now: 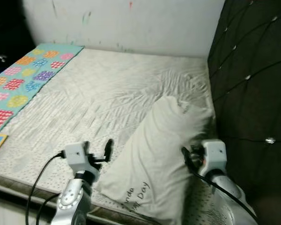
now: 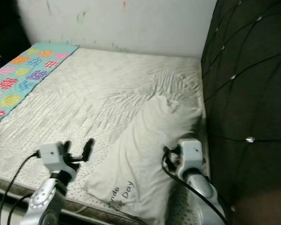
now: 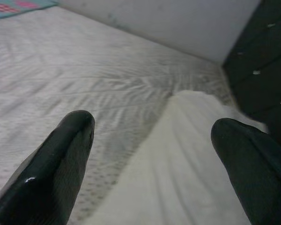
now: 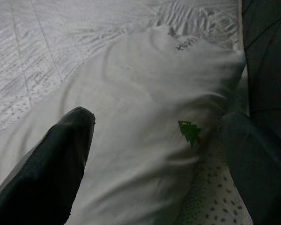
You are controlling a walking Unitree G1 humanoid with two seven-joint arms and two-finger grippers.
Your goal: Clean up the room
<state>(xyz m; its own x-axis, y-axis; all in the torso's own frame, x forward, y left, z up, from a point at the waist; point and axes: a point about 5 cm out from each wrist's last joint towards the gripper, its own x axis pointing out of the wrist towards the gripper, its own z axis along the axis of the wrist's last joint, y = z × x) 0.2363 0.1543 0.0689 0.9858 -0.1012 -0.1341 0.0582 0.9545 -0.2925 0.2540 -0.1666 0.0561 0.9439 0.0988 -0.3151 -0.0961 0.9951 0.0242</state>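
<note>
A white pillow (image 1: 157, 154) lies slantwise on the bed (image 1: 98, 98), its far end close to the dark padded headboard (image 1: 253, 84) and its near end, with dark lettering on it, at the bed's front edge. The left hand (image 1: 99, 151) hovers just beside the pillow's left edge, over the pale quilted sheet. Its two black fingers (image 3: 61, 159) stand wide apart and hold nothing; the pillow's edge runs up between them in the wrist view. The right hand (image 1: 186, 157) sits at the pillow's right side, between the pillow and the headboard. Its fingers (image 4: 51, 164) are also spread wide, with the pillow's white cloth and a small green tree mark (image 4: 189, 131) lying between them, not gripped. A colourful patterned blanket (image 1: 23, 75) lies along the bed's far left side.
</note>
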